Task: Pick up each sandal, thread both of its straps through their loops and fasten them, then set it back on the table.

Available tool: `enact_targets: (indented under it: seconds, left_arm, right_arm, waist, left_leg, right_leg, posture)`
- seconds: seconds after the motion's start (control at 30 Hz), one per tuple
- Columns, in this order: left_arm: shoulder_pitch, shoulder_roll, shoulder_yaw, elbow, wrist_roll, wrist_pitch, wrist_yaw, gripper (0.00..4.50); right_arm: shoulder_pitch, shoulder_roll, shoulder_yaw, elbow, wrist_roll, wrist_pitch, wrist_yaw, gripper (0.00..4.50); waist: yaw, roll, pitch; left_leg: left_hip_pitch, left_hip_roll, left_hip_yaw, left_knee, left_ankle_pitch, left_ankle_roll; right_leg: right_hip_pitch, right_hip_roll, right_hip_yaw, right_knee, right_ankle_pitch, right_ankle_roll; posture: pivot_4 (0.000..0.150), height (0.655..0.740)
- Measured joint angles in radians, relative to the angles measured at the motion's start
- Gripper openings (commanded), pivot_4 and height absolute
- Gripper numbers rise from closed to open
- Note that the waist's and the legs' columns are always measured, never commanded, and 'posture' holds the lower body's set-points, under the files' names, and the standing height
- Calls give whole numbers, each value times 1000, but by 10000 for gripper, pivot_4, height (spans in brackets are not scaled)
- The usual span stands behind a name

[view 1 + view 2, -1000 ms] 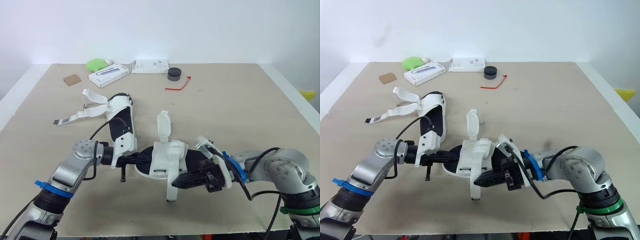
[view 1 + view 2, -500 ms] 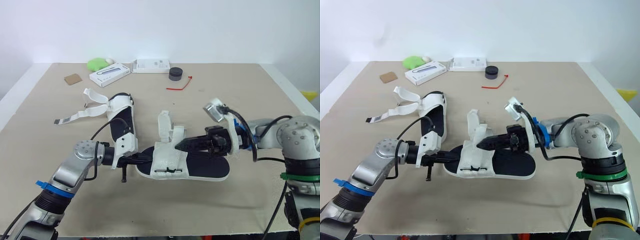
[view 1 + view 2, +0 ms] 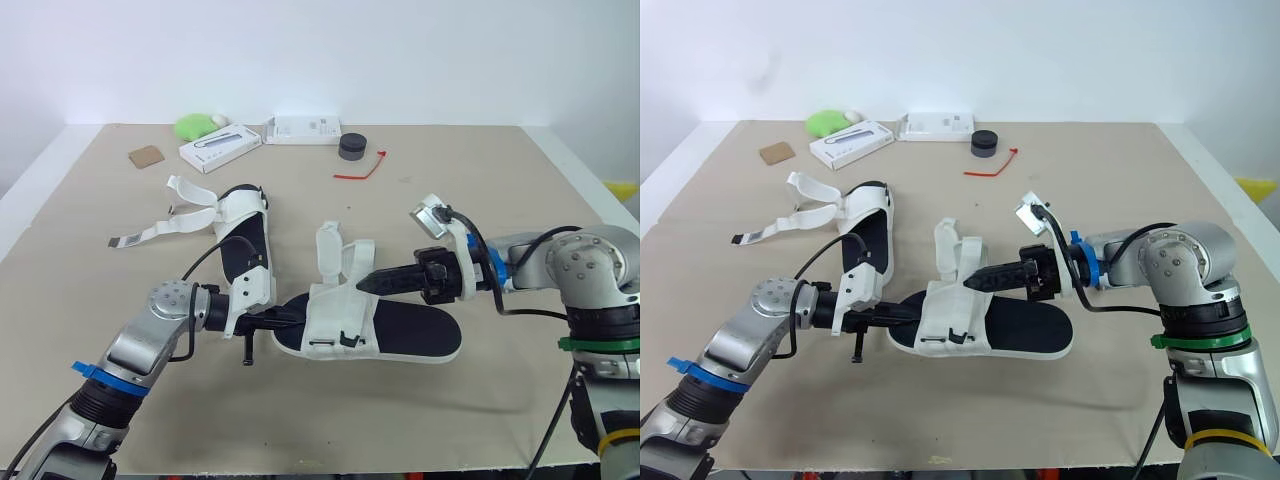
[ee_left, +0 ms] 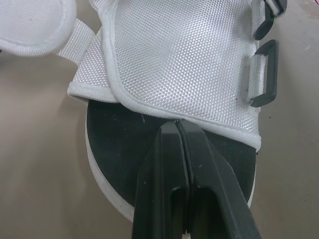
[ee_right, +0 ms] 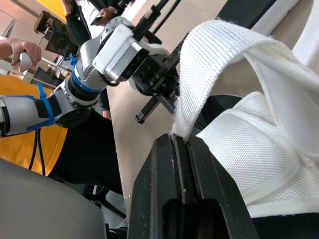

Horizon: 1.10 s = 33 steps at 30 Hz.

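Observation:
One sandal [image 3: 400, 335], black-soled with a white mesh upper, lies flat at the table's middle. My left gripper [image 3: 293, 313] is shut on its toe end, where the upper's edge [image 4: 164, 107] meets the sole. From the right, my right gripper [image 3: 366, 283] is shut on the tip of a white strap [image 5: 219, 64] arched above the upper. Another strap [image 3: 327, 246] stands upright beside it. Two black loops [image 4: 263, 74] sit on the upper's side. The second sandal [image 3: 243, 240] lies behind to the left, its straps [image 3: 165, 225] spread loose on the table.
Along the far edge lie a white box [image 3: 218, 149], a second white box [image 3: 305, 130], a black round tin [image 3: 351, 147], a red tie [image 3: 360, 168], a green object [image 3: 195, 127] and a brown card [image 3: 145, 157]. A person's hand [image 5: 22, 50] shows in the right wrist view.
My right gripper rose from the sandal's near side and swung back over it, now holding a strap above the upper. The sandal stayed flat. My left gripper kept its hold.

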Motion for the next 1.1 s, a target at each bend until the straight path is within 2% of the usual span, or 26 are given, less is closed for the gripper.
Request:
enact_targets:
  seconds: [0.33, 0.73, 0.83, 1.0, 1.1]
  left_arm:
    - [-2, 0, 0, 6, 0, -6, -2, 0]
    - [-1, 8, -1, 6, 0, -7, -1, 0]
    - [-1, 7, -2, 6, 0, -7, 0, 0]
    - [1, 10, -2, 5, 0, -7, 0, 0]
    - [3, 12, -2, 5, 0, -7, 1, 0]
  right_arm:
    - [-20, 5, 0, 32, -45, 8, 31, 336]
    - [-17, 43, -54, -25, 29, 129, 8, 336]
    - [21, 53, -45, -36, -4, 82, -8, 9098]
    - [103, 41, 6, -58, -132, -77, -16, 31727]
    - [105, 40, 4, -100, -133, -92, -14, 31727]
  waist:
    - [0, 0, 0]
    - [0, 0, 0]
    - [0, 0, 0]
    - [-1, 0, 0]
    - [-1, 0, 0]
  left_leg:
    - [-1, 0, 0, 0, 0, 0]
    - [-2, 0, 0, 0, 0, 0]
    - [-2, 0, 0, 0, 0, 0]
    - [-3, 0, 2, 0, 0, 0]
    - [-3, 0, 1, 0, 0, 0]
  right_leg:
    - [-1, 0, 0, 0, 0, 0]
    - [-3, 0, 0, 1, 0, -1]
    - [-3, 0, 0, 1, 0, -1]
    - [-5, 0, 1, 2, 1, 0]
    - [-5, 0, 1, 2, 1, -1]
  posture:
    - [1500, 7400]
    - [1500, 7400]
    - [1500, 7400]
    - [1500, 7400]
    - [1500, 7400]
